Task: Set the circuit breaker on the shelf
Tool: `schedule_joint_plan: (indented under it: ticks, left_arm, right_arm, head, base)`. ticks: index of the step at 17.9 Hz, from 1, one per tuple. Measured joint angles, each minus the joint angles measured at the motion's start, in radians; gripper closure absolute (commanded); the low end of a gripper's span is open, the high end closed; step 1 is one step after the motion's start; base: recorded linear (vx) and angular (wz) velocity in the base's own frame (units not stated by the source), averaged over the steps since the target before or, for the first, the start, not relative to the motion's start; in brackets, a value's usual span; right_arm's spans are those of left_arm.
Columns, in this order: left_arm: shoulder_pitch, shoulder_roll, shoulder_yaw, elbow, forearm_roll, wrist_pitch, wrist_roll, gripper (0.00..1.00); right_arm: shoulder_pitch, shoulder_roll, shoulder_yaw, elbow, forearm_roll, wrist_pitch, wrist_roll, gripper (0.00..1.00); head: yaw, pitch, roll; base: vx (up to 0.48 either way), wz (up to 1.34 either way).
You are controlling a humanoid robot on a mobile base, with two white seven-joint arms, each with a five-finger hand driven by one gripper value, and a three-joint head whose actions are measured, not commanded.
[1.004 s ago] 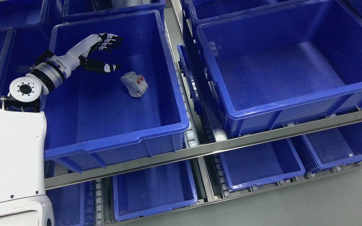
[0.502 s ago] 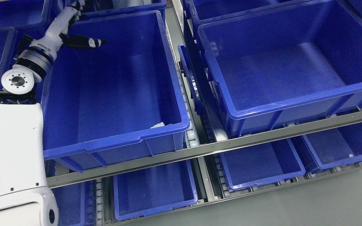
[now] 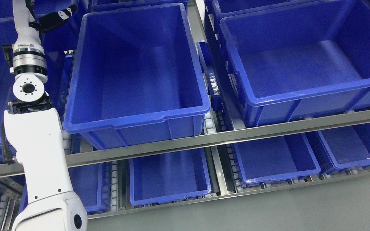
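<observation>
Blue bins fill the shelf — you won't find the circuit breaker anywhere in view. Your left hand sits at the top left, beside the big bin; finger state can't be told, nor the breaker's direction.

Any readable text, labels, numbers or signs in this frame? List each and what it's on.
No text reads clearly.
Yellow-and-black mark beside the left bin, at its upper left corner: mostly hidden, unreadable.
Shiny tag in the gap between the bins: too small and glary to read.
White patch on the left hand's thumb: a marking, no letters.
</observation>
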Motion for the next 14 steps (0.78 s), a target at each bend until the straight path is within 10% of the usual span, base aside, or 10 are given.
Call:
schedule_joint_plan:
  ticks: [14]
  left_arm:
    - [0.285, -0.070, -0.069, -0.265, 0.015, 0.104, -0.056, 0.00]
  right_arm:
    - [0.000, 0.000, 0.000, 0.000, 0.000, 0.000, -0.001, 0.00]
  head:
    - [0.0000, 0.000, 0.000]
  base:
    - [-0.203, -0.08]
